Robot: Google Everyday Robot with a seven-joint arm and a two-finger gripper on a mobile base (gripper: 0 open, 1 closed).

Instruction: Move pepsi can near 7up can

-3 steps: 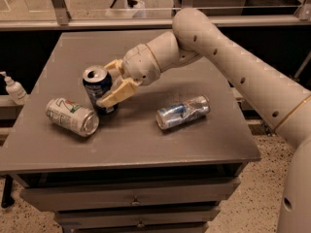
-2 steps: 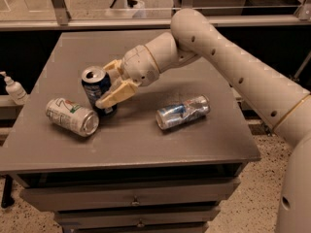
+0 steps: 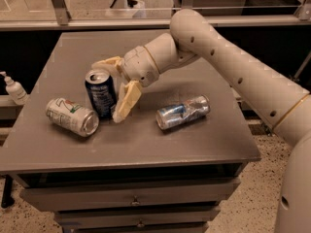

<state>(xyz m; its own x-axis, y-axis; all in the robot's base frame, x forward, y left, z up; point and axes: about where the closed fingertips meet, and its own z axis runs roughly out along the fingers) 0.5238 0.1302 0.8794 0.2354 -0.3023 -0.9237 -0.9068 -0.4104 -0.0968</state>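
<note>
The dark blue pepsi can stands upright on the grey table, left of the middle. The pale 7up can with green and red marks lies on its side just left of it and slightly nearer, close to touching it. My gripper reaches in from the right and straddles the pepsi can. One finger is at the can's right side and the other is behind its top. The fingers look spread open, with the near one slightly off the can.
A crushed silver can with blue and red marks lies on its side right of the middle. A white pump bottle stands off the table's left edge. My arm spans the right rear of the table. Drawers lie below the front edge.
The pepsi can has shifted slightly right and nearer. The near finger has swung away from the can's side, so the fingers stand wider apart. The 7up can and silver can have not moved.
</note>
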